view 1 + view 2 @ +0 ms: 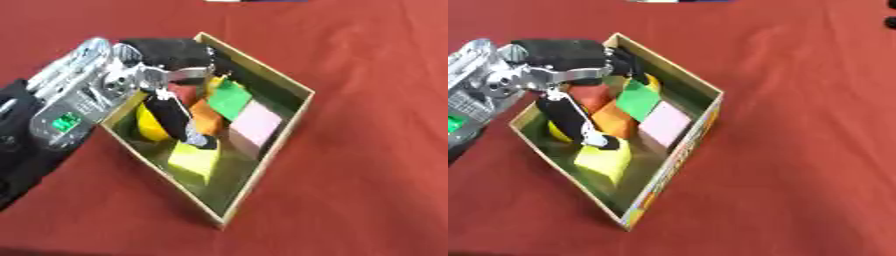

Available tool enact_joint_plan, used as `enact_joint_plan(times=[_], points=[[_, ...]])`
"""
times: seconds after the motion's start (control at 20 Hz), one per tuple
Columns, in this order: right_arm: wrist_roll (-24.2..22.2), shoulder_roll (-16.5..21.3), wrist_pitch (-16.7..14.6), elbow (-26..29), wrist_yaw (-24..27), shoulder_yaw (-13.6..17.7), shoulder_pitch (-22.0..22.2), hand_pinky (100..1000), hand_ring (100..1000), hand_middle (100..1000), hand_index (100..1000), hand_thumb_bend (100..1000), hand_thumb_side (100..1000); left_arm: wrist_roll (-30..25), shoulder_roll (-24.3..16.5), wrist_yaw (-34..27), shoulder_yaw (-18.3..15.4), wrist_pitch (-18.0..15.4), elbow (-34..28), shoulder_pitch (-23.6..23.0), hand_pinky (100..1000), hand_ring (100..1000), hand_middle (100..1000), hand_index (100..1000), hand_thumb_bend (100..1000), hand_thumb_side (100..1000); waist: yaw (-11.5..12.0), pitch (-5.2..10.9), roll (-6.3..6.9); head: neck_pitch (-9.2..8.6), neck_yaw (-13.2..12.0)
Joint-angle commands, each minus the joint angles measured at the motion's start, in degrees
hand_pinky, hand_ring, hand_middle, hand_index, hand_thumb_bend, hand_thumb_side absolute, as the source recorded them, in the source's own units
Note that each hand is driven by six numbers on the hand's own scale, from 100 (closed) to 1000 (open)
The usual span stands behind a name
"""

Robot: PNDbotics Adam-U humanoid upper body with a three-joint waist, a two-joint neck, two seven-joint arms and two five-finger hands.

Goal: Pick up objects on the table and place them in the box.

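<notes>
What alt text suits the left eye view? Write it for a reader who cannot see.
The left robot hand reaches into an open cardboard box on a red tablecloth, one finger resting on a yellow block. Green, pink and orange blocks also lie inside.

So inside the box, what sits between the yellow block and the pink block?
In the left eye view, between the yellow block and the pink block only a narrow strip of the box floor shows; they stand apart, with the orange block behind the gap.

Green block (229, 98), pink block (255, 125), red tablecloth (367, 165)
</notes>
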State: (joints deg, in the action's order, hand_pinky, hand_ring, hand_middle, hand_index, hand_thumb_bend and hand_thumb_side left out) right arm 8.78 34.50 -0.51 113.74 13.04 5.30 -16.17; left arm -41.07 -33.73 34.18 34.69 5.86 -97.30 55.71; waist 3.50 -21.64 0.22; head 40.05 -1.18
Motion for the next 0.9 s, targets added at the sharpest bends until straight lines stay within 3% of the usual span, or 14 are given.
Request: enact_joint_plan(times=[0.05,0.15,0.2,0.4,0.5,0.65,0.9], points=[[0.01,0.91,0.1,0.85,0.25,0.49,-0.71,811,832,694,792,100,638,0.56,-0.74,0.69,-1.31,-0.82,0.36,0.21,867,856,830,912,541,372,-0.11,1.52,-0.06,0.46,0.11],[-0.08,1.02,0.04,0.85,0.3,0.42,-0.79,812,833,695,793,100,635,2.01,-1.37,0.18,-2.65,-0.36,-1.26,-0.32,850,837,811,896,440,313,-0.09,1.69,-0.11,0.75,0.4],[-0.15,1.1,-0.03,0.85,0.3,0.37,-0.87,812,833,695,793,100,632,3.54,-2.0,-0.18,-3.91,0.51,-3.0,-0.81,837,818,789,878,344,269,-0.04,1.81,-0.14,0.9,0.56],[-0.34,1.56,-1.26,0.85,-0.3,0.24,-1.77,816,833,698,795,100,601,13.42,-5.44,-4.16,-11.94,6.01,-12.89,-4.75,812,755,711,842,100,245,0.38,2.43,-0.3,1.45,1.21],[-0.46,1.74,-2.12,0.85,-0.8,0.0,-2.35,821,834,700,796,100,591,19.92,-6.39,-8.33,-17.1,8.45,-16.15,-7.54,808,740,688,838,100,277,0.7,2.8,-0.39,1.74,1.55],[-0.22,1.78,-3.12,0.85,-1.57,-0.27,-3.0,821,836,704,798,100,574,32.31,-6.53,-15.32,-24.65,9.23,-17.15,-11.87,803,722,663,839,100,326,1.32,3.38,-0.62,2.02,2.16],[0.68,1.47,-3.77,0.85,-2.65,-0.78,-3.62,821,840,710,801,100,573,53.36,-4.61,-28.47,-34.37,5.82,-17.29,-20.5,794,707,644,842,100,471,2.2,4.49,-1.05,2.27,2.4]])
